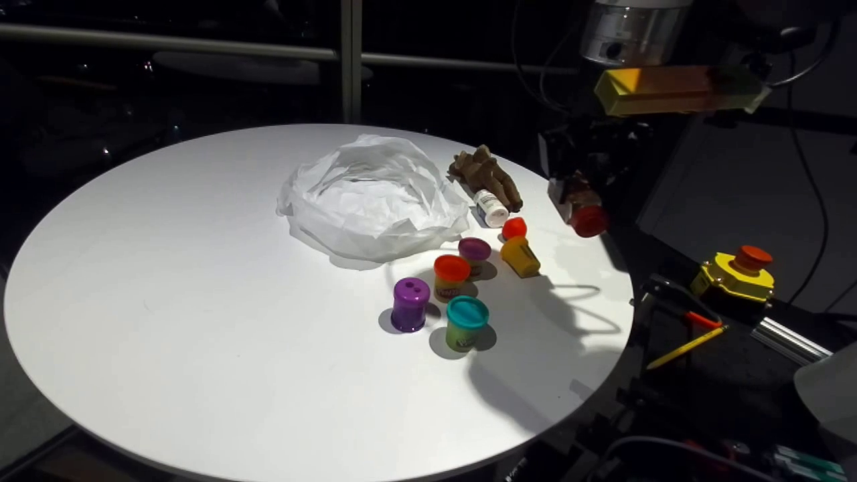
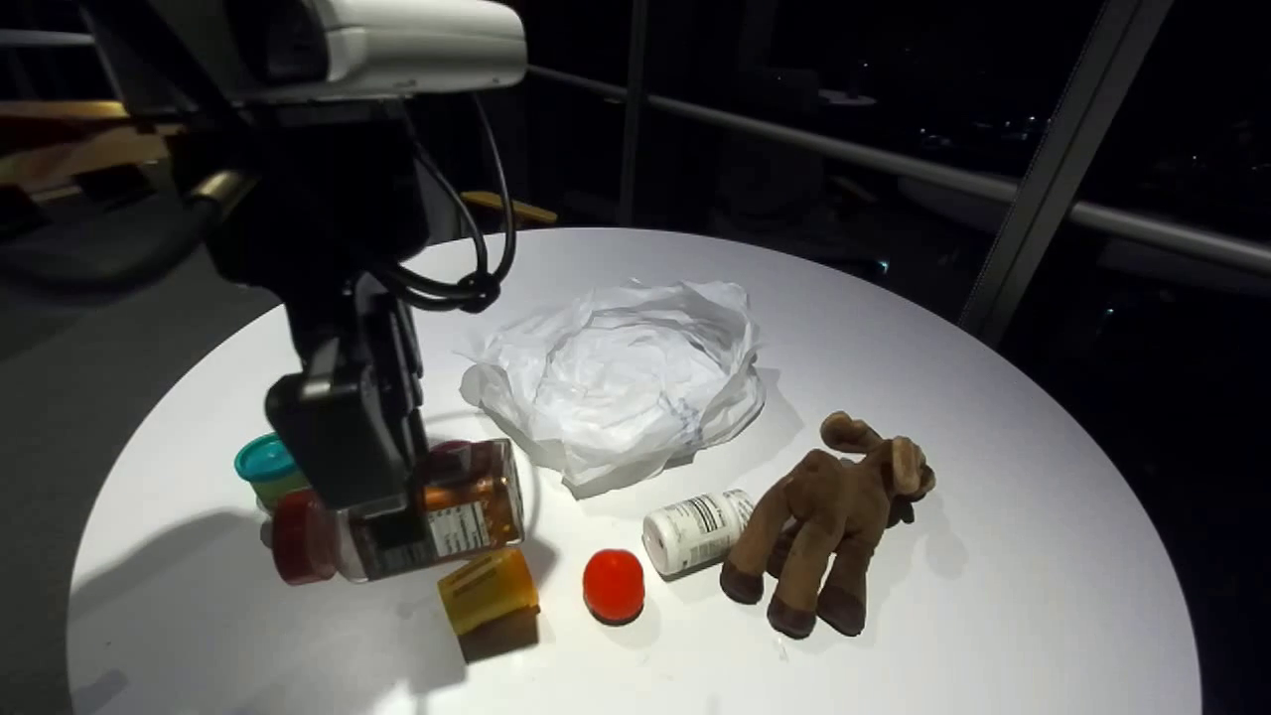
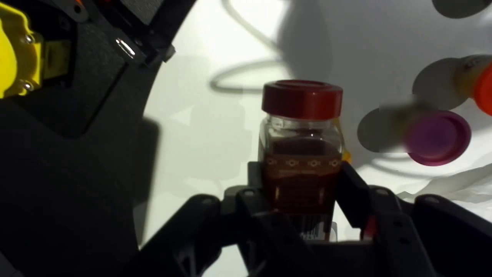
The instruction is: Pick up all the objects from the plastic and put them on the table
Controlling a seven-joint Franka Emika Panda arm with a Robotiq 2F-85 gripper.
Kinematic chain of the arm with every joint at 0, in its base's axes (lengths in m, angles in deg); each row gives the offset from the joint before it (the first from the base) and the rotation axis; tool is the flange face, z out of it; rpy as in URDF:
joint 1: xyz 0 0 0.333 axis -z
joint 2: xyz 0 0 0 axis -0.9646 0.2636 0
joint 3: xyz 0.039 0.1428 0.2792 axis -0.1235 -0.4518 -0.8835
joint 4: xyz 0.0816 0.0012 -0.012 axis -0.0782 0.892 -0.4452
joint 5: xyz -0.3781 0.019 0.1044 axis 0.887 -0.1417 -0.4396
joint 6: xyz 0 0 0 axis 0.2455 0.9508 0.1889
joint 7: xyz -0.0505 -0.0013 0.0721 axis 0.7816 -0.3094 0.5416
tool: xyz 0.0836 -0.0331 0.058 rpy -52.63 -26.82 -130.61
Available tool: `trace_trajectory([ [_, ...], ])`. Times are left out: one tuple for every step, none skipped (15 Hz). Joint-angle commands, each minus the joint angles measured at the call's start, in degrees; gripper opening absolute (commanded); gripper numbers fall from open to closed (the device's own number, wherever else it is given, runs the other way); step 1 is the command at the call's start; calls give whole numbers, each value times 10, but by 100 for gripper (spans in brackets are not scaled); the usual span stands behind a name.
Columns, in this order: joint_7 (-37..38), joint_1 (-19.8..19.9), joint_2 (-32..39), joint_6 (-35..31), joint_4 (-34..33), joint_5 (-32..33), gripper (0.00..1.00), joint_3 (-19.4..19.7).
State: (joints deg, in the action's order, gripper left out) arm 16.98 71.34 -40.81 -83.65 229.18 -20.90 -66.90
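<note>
My gripper (image 3: 301, 181) is shut on a clear jar with a red lid (image 3: 302, 100); its pads press both sides. The jar (image 2: 472, 501) hangs on its side above the table (image 1: 201, 321). In both exterior views the crumpled whitish plastic (image 1: 321, 234) lies spread, with no object visible in it. Beside it on the table are a brown plush animal (image 2: 834, 506), a white bottle (image 2: 695, 531), a red ball (image 2: 613, 586) and a tipped orange-yellow cup (image 1: 520, 256). Upright cups in magenta (image 1: 475, 251), red (image 1: 451, 271), purple (image 1: 410, 308) and teal (image 1: 466, 314) stand close together.
Beyond the table's edge, a yellow box with a red button (image 1: 736, 274) and a yellow pencil (image 1: 687, 347) sit on a dark surface. The orange-yellow cup lies close by the held jar in an exterior view. A metal rail (image 2: 834, 149) runs behind the table.
</note>
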Motion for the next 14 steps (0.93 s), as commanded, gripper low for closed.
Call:
trace_trajectory([
  [-60, 47, -33, 11, 2, -58, 24, -13],
  [-64, 59, -25, -6, -1, -62, 24, -15],
  [-68, 70, -15, -21, -4, -63, 24, -17],
  [-68, 81, -1, -32, -4, -54, 24, -20],
  [-67, 91, 10, -42, -5, -46, 24, -22],
  [-67, 99, 20, -48, -4, -39, 24, -24],
  [-67, 105, 31, -55, -4, -34, 24, -26],
  [-59, 113, 43, -64, -4, -18, 24, -29],
  [-53, 118, 52, -75, -4, -5, 24, -29],
  [-41, 124, 63, -86, -4, 15, 24, -30],
  [-14, 128, 82, -107, -5, 45, 24, -35],
  [12, 133, 94, -117, -5, 82, 24, -35],
  [39, 135, 105, -126, -5, 118, 24, -31],
  [65, 135, 114, -130, -5, 153, 24, -24],
])
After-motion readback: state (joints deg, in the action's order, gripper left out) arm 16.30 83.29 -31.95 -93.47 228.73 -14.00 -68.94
